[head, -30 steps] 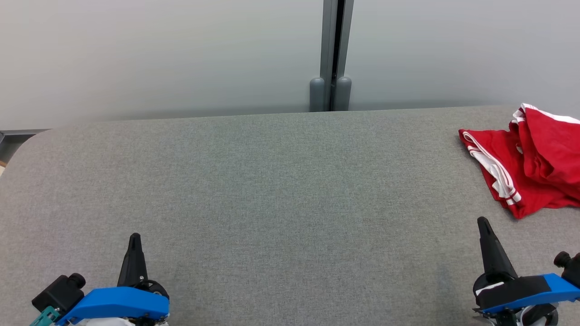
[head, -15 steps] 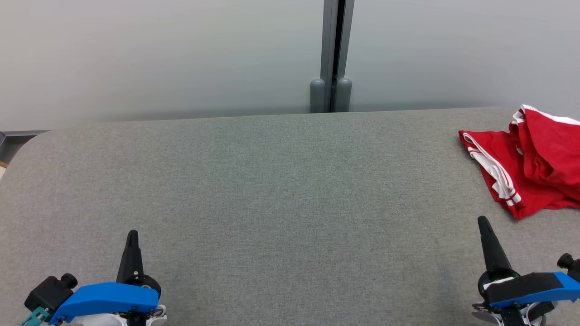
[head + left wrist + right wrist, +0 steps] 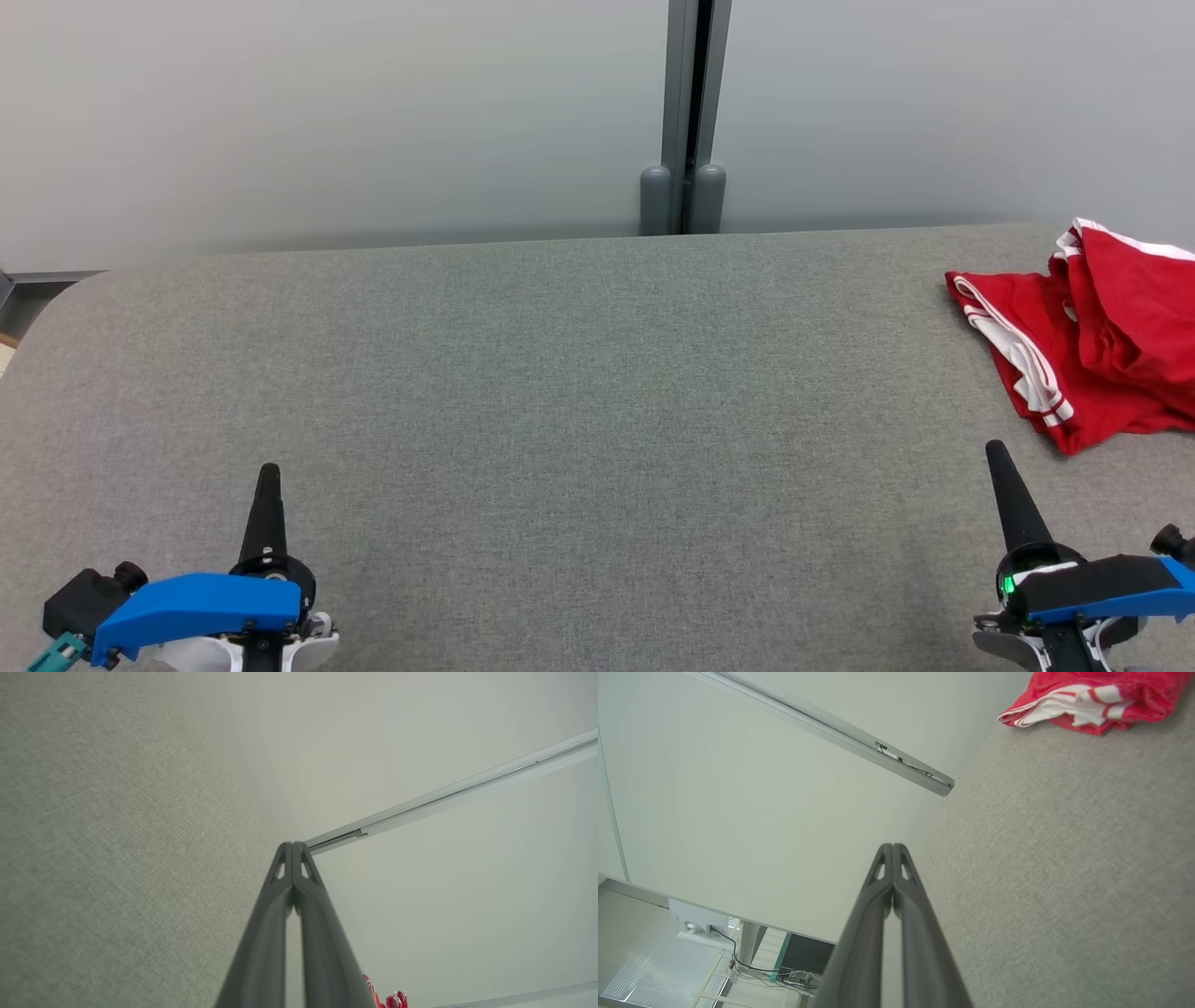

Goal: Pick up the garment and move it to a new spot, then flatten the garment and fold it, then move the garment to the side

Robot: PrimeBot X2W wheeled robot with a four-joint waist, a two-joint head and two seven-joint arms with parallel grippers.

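The garment (image 3: 1092, 341) is red with white stripes and lies crumpled at the far right of the grey table (image 3: 579, 373), partly cut off by the head view's right edge. It also shows as a red heap, the garment (image 3: 1092, 697), at the top right of the right wrist view, and a sliver of the garment (image 3: 390, 998) peeks out at the bottom of the left wrist view. My right gripper (image 3: 995, 452) sits near the table's front right, shut and empty, a short way in front of the garment. My left gripper (image 3: 269, 470) is at the front left, shut and empty.
A pale partition wall (image 3: 327, 112) with a grey vertical post (image 3: 686, 112) stands right behind the table's far edge. The table's left corner is rounded, with floor beyond it.
Both grippers have moved slightly up from the bottom of the head view, and the picture has shifted a little. The garment has not moved on the table.
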